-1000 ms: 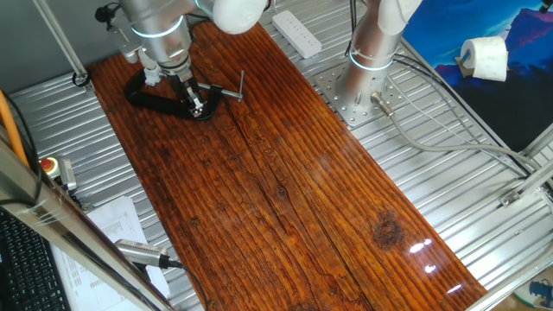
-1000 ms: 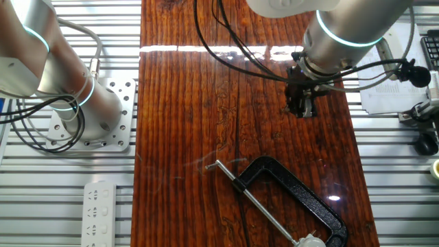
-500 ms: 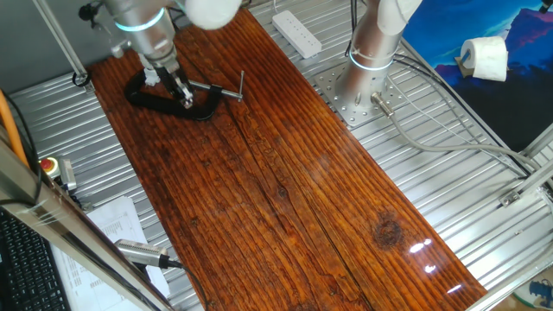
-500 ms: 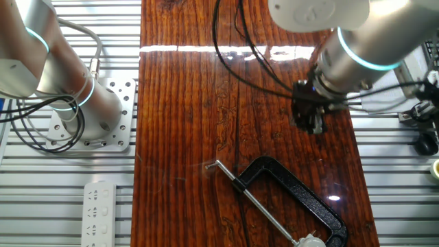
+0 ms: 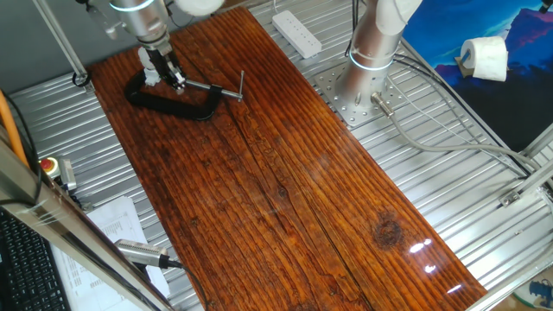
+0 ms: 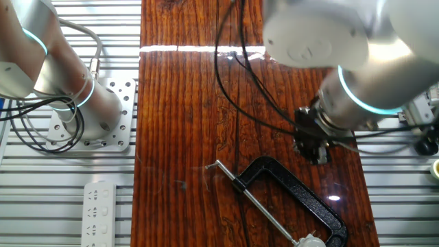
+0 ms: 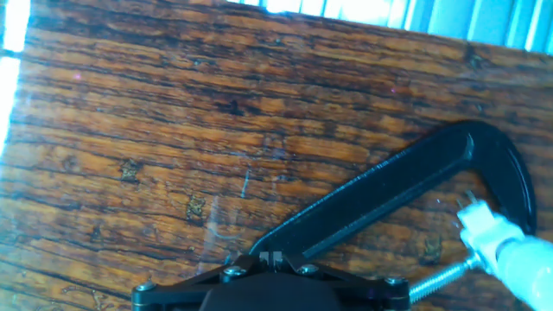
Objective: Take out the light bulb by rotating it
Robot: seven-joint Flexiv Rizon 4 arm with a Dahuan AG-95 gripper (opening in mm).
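The light bulb (image 6: 309,240), small and white, sits at the end of the steel screw bar (image 6: 257,203) of a black C-clamp (image 6: 302,194) on the wooden board. It shows at the right edge of the hand view (image 7: 508,253), and in one fixed view (image 5: 149,76) just left of the fingers. The clamp also shows there (image 5: 177,102) and in the hand view (image 7: 380,203). My gripper (image 6: 313,148) hovers over the clamp's curved back, short of the bulb. Its fingertips meet with nothing between them (image 7: 272,257). In one fixed view the gripper (image 5: 168,73) hangs over the clamp's middle.
The wooden board (image 5: 285,190) lies on a slatted metal table. A second arm's base (image 5: 367,69) stands to the right of the board. A white power strip (image 5: 296,32) lies behind it. A red button (image 5: 50,166) and papers lie at the left.
The gripper has travelled along the board to the clamp, ending over its curved back close to the bulb. The clamp and bulb have not moved.
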